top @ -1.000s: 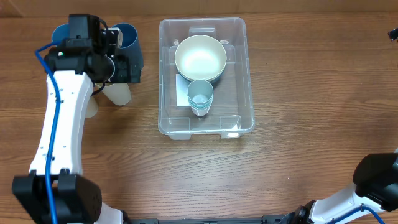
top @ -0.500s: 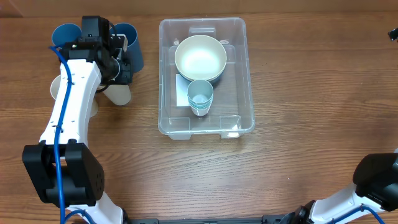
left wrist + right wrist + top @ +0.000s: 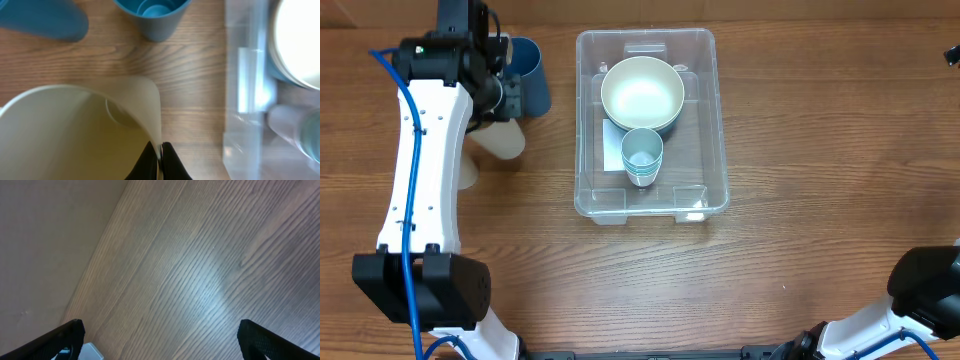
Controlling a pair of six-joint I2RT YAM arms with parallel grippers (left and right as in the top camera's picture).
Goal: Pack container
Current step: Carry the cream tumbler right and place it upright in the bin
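My left arm is a long white link, blue cable down it, black joints at both ends. My right arm, at 4 o'clock: white and black. Black jaws.

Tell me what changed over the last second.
The left tool, shut on the rim of the cream cup, moved toward the far edge of the table, and the cup shifted slightly with it. The grip is new. The container, its bowl and light blue cup, and the right arm stayed put.
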